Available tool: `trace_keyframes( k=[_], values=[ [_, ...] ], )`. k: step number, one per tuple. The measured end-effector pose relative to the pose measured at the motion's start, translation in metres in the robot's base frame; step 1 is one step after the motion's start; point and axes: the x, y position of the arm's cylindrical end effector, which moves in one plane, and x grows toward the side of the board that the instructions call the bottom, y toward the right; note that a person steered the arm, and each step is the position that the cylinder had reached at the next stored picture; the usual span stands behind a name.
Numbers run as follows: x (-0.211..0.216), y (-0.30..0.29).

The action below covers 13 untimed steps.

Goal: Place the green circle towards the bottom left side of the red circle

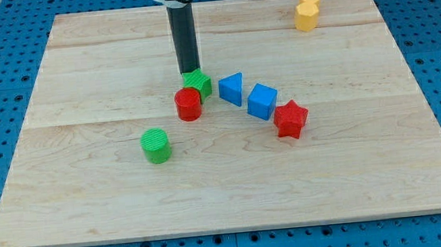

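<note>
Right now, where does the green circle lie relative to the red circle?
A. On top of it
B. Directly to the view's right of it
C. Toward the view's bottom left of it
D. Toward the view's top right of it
C: the green circle sits lower and further to the view's left than the red circle, with bare board between them.

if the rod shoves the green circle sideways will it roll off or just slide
The green circle stands on its flat end on the wooden board, so it will probably slide, not roll. It looks squat, so tipping seems unlikely. An off-centre shove from my tip may spin it aside.
</note>
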Motion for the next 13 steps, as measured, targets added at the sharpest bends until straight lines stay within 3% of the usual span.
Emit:
trace_keyframes(
  k=[2, 3, 4, 6, 7, 9, 10, 13],
  values=[
    [0.004, 0.000],
    [-0.016, -0.069],
    [-0.002, -0.129],
    [0.172, -0.104],
    [0.170, -0.051],
    [0.127, -0.022],
    [0.156, -0.080],
    [0.083, -0.092]
  ],
)
